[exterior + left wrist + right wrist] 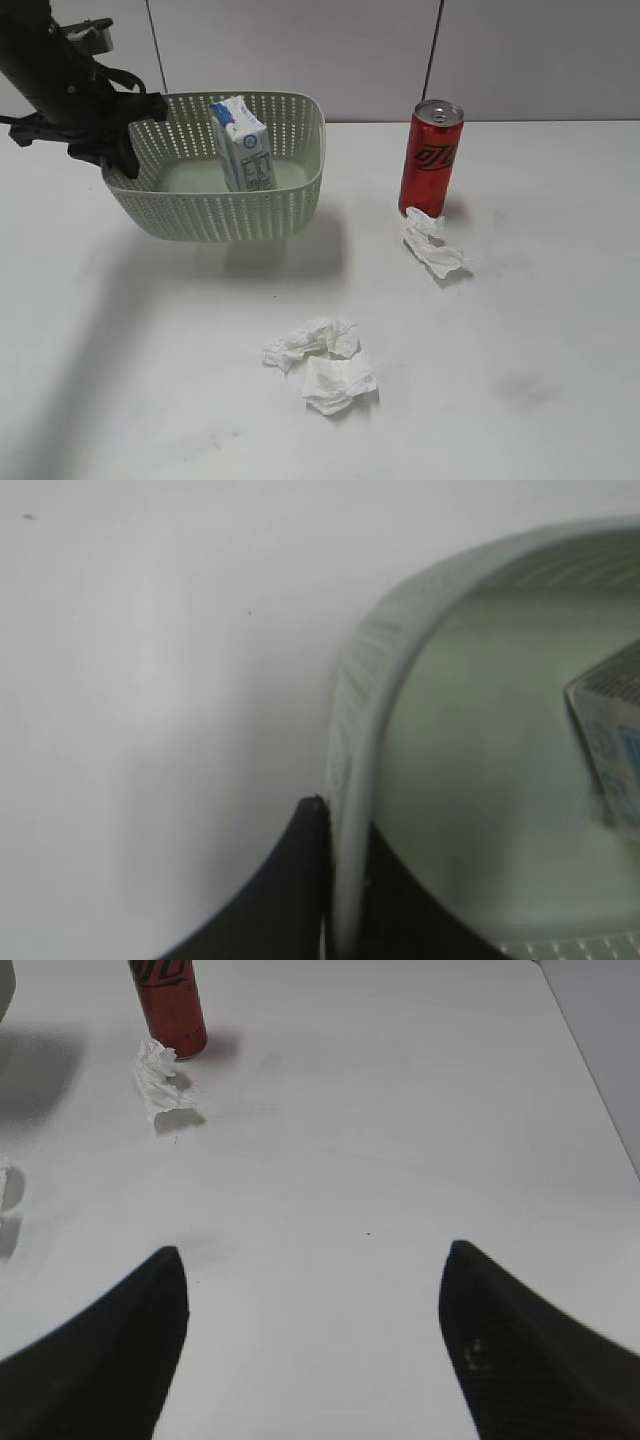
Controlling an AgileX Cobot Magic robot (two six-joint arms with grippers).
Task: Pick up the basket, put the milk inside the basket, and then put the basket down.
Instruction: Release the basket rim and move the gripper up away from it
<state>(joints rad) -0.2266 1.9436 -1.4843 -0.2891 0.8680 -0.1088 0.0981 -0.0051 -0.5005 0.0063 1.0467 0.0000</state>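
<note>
- The basket [225, 215] hangs tilted above the worktop [520, 330], its shadow lying on the surface below and to the right, so it looks lifted rather than resting.
- The left tool [120, 150] is clenched on the basket's left rim; the left wrist view shows a dark finger [290, 880] on the outside of the wall and another dark part inside, with the rim [355, 810] pinched between them. Holding one end probably explains the tilt.
- The milk [243, 143] already stands inside the basket, leaning a little, its blue top uppermost. In the left wrist view a corner of the carton [612, 735] shows over the basket floor.
- The right tool [315, 1290] is released, its two dark fingers wide apart over bare worktop and holding nothing, well away from the basket. That fits a tool whose part of the job is done.
- A red can [430, 158] stands upright to the right with a crumpled tissue [432, 245] at its foot; more tissue [325, 362] lies nearer the front. None of it sits under the basket.
- By my reading, only setting the basket down is left; lowering it level would keep the carton from toppling.
</note>
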